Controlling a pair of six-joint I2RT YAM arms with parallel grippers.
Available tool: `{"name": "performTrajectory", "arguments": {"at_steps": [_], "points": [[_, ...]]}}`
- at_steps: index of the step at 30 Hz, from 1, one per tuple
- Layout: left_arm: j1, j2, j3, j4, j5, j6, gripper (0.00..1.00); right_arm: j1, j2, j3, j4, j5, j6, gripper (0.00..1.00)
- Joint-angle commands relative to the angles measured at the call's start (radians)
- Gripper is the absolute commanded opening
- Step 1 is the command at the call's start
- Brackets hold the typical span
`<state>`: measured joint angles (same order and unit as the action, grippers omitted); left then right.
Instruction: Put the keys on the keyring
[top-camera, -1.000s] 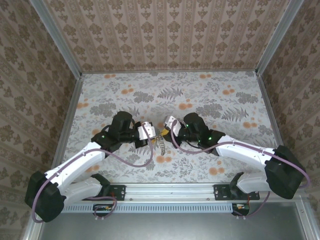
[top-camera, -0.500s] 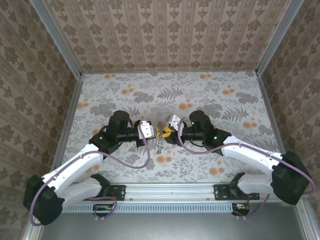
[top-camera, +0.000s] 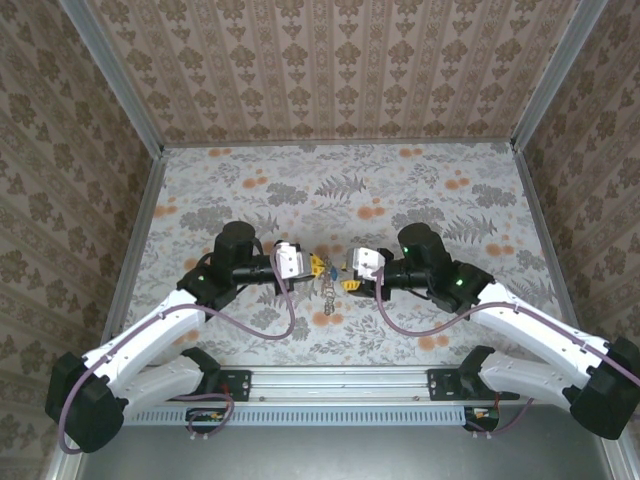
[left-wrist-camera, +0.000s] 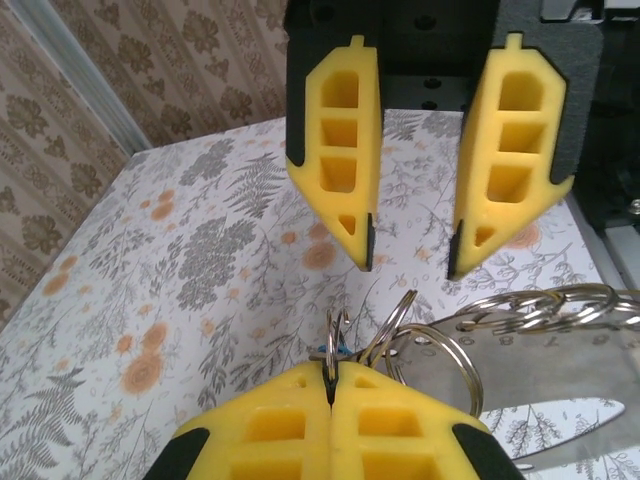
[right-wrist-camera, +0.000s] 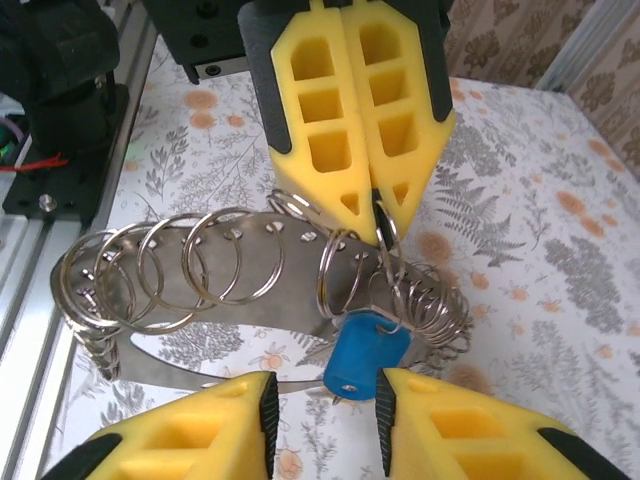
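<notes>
Above table (top-camera: 450, 180), left end effector (left-wrist-camera: 330, 382) grips keyring (right-wrist-camera: 290, 270), facing right end effector (left-wrist-camera: 410, 262)

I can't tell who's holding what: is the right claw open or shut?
Open: the right gripper has its two yellow fingers clearly apart, table showing between them.

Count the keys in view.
1: a blue key hangs on the keyring, below where the shut left hand pinches it, just beyond the open fingertips of the right hand. Another may be hidden.
</notes>
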<state>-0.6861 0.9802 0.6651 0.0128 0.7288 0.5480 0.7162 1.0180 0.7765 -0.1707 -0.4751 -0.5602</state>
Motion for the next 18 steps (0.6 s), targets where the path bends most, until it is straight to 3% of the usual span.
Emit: {"name": "performTrajectory", "arguments": {"at_steps": [1, 5, 18], "points": [[-0.009, -0.012, -0.007, 0.062, 0.080, -0.014, 0.00, -0.004, -0.019, 0.045, -0.059, 0.018, -0.092, 0.29], [-0.025, -0.002, 0.001, 0.047, 0.087, 0.008, 0.00, -0.005, -0.009, 0.063, -0.035, 0.026, -0.110, 0.22], [-0.058, 0.017, 0.016, 0.072, 0.080, 0.012, 0.00, 0.009, 0.036, 0.089, -0.042, -0.048, -0.136, 0.24]]}}
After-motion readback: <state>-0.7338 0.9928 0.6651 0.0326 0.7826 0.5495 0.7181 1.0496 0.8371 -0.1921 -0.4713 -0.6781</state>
